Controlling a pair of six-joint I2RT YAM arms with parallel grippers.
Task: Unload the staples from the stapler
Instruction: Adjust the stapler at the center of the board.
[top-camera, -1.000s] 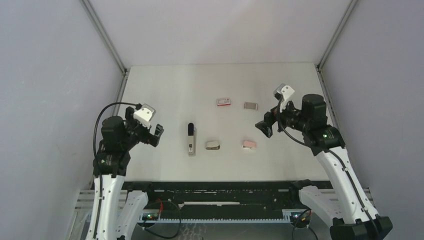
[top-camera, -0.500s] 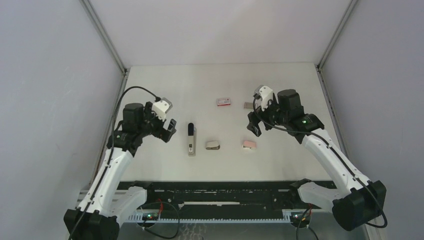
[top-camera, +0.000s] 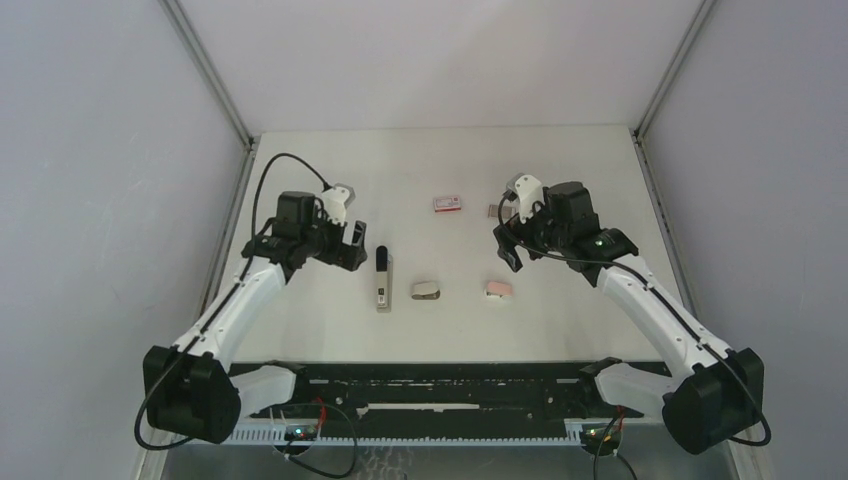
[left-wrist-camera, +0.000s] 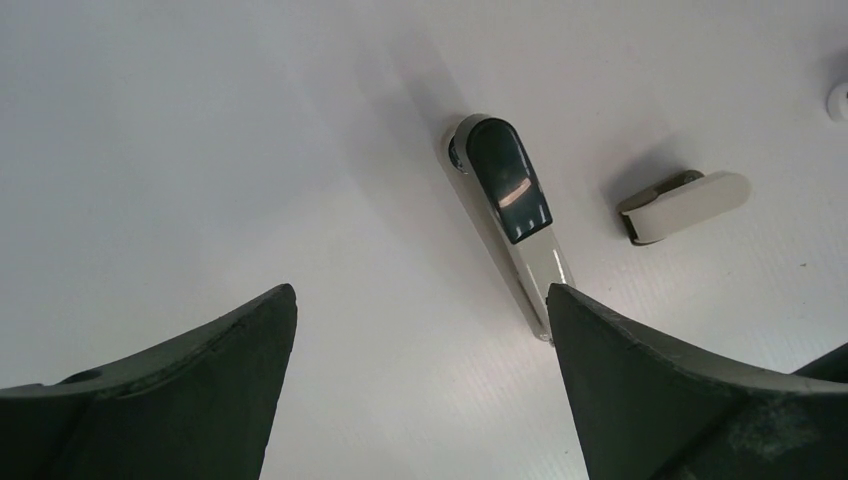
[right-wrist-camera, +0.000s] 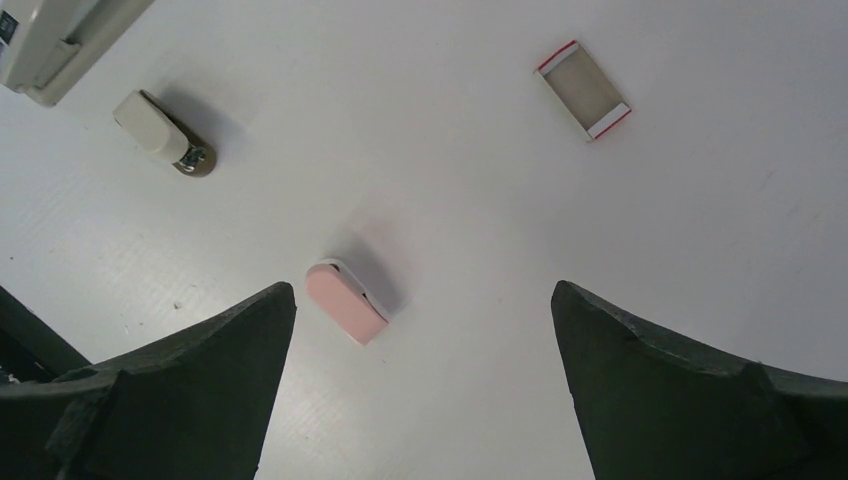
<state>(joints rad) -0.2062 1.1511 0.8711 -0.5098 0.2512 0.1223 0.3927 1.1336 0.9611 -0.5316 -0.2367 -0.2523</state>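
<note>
A long black-and-white stapler (top-camera: 381, 277) lies shut on the table; in the left wrist view the stapler (left-wrist-camera: 510, 215) sits ahead and right of my fingers. My left gripper (top-camera: 352, 245) (left-wrist-camera: 421, 290) hovers open just left of it, with nothing between the jaws. A small beige stapler (top-camera: 426, 290) (right-wrist-camera: 160, 133) and a small pink stapler (top-camera: 498, 289) (right-wrist-camera: 347, 302) lie further right. My right gripper (top-camera: 505, 245) (right-wrist-camera: 423, 287) hangs open above the table, just behind the pink one. No staples show in any view.
A red-and-white little box (top-camera: 447, 204) (right-wrist-camera: 583, 89) lies toward the back. A small grey item (top-camera: 493, 210) peeks out beside the right wrist. Grey walls close in the white table (top-camera: 330, 170) on three sides.
Both arms have reached inward over the table: the left gripper moved right toward the long stapler, the right gripper came lower behind the pink one. Both stayed open.
</note>
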